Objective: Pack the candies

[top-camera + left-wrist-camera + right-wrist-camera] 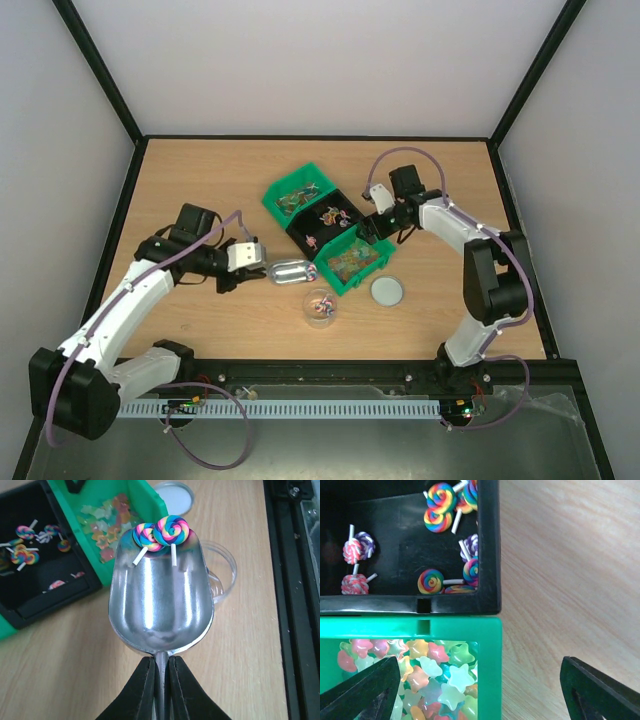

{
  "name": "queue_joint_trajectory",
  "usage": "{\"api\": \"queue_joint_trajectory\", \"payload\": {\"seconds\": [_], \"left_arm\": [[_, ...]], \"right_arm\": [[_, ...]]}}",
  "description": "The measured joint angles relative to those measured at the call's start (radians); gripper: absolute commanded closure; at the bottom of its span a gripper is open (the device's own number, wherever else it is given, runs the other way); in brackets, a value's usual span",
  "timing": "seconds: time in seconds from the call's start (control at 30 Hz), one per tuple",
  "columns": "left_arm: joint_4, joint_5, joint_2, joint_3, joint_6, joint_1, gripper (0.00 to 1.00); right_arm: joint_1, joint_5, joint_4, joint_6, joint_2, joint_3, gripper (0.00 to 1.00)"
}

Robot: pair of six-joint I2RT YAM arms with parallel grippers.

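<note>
My left gripper (255,262) (161,666) is shut on the handle of the metal scoop (289,271) (161,597). Two swirl lollipop candies (161,532) lie at the scoop's front lip, behind the clear jar (320,307) (223,573), which holds a few candies. More lollipops (439,507) lie in the black bin (325,226) (489,545). Star-shaped candies (434,679) fill the near green bin (353,260) (487,665). My right gripper (376,226) (480,690) is open and empty over that bin's right wall.
The round white-grey lid (387,291) (173,496) lies on the table right of the jar. A second green bin (299,194) with candies stands behind the black one. The black frame rail (295,580) runs along the near table edge.
</note>
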Motion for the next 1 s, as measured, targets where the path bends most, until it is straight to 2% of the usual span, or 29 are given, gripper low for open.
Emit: {"api": "queue_joint_trajectory", "payload": {"seconds": [0.1, 0.37, 0.67, 1.0], "left_arm": [[-0.055, -0.015, -0.001, 0.005, 0.032, -0.012, 0.98], [-0.110, -0.104, -0.003, 0.007, 0.059, -0.127, 0.98], [-0.119, -0.260, 0.015, 0.032, 0.014, -0.291, 0.98], [-0.132, -0.399, 0.088, 0.096, -0.060, -0.378, 0.98]], "right_arm": [[-0.002, 0.000, -0.010, -0.004, -0.023, 0.013, 0.01], [-0.014, -0.021, -0.027, -0.004, -0.077, 0.045, 0.01], [-0.020, -0.045, -0.030, 0.007, -0.111, 0.053, 0.02], [-0.020, -0.062, -0.031, 0.018, -0.111, 0.053, 0.01]]}}
